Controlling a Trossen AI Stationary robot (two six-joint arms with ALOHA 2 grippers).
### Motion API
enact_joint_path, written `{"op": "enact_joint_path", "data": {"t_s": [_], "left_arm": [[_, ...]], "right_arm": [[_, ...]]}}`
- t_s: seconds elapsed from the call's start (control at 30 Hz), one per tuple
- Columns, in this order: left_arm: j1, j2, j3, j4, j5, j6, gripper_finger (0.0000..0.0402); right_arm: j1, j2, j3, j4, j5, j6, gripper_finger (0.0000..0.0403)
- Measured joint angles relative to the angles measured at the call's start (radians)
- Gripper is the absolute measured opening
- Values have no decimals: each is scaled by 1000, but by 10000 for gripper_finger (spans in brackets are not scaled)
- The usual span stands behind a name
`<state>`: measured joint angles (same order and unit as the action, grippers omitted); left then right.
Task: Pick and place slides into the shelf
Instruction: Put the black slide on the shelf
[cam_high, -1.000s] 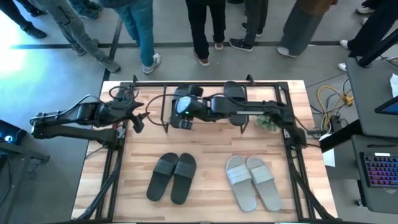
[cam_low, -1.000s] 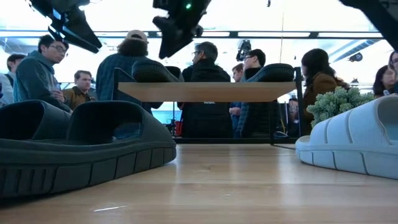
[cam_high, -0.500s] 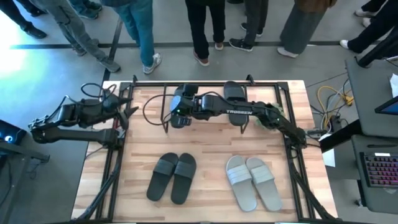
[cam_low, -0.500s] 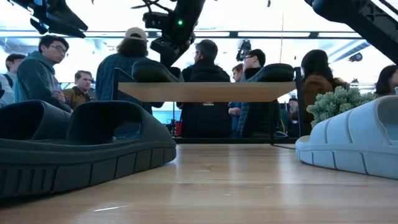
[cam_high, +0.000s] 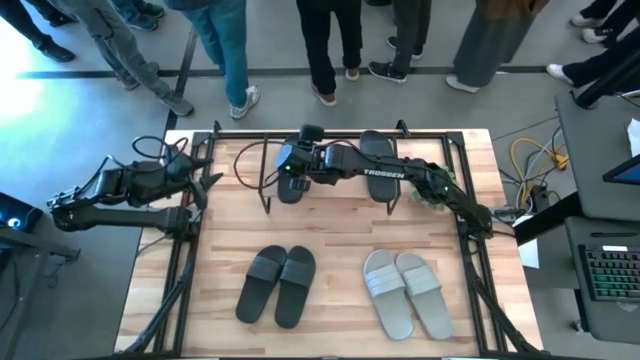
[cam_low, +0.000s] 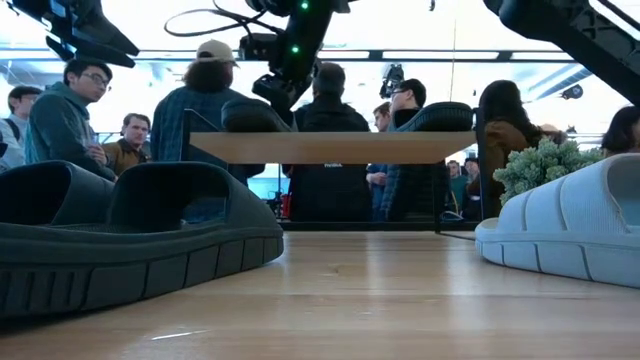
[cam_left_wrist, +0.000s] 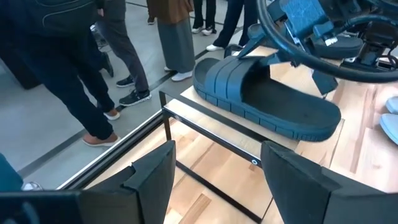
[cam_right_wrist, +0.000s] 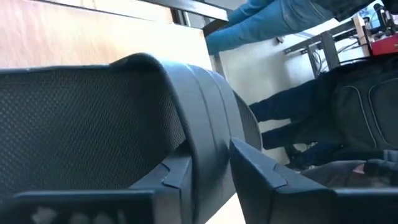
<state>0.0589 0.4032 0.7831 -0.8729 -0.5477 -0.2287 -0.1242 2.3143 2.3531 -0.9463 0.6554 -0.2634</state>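
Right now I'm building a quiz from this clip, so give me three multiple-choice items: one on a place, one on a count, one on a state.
1. Where does the right tool work?
A. Over the light grey pair
B. At the dark slide on the shelf, left part
C. Off the table

2. How many slides lie on the tabletop in front of the shelf?
A. Two
B. Six
C. Four

3. How is the left tool?
A. Open, holding nothing
B. Shut on a slide
C. Shut on a plant

Answers:
1 B: the high view shows the right arm reaching across to that slide, and its wrist view shows the fingers astride the strap.
2 C: a dark pair and a light grey pair.
3 A: its wrist view shows spread fingers with only the shelf between them.
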Motion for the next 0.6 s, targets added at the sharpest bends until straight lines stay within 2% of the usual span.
{"op": "enact_joint_path", "data": {"t_s": [0.23, 0.43, 0.6], "left_arm": [[0, 1, -1, 0, -12, 0, 221], [0, 1, -1, 9, -16, -1, 221], [0, 5, -1, 57, -18, 0, 221]], "right_arm": [[3, -3, 1, -56, 6, -3, 15], [26, -37, 1, -114, 106, 34, 10], [39, -105, 1, -297, 183, 160, 10]]}}
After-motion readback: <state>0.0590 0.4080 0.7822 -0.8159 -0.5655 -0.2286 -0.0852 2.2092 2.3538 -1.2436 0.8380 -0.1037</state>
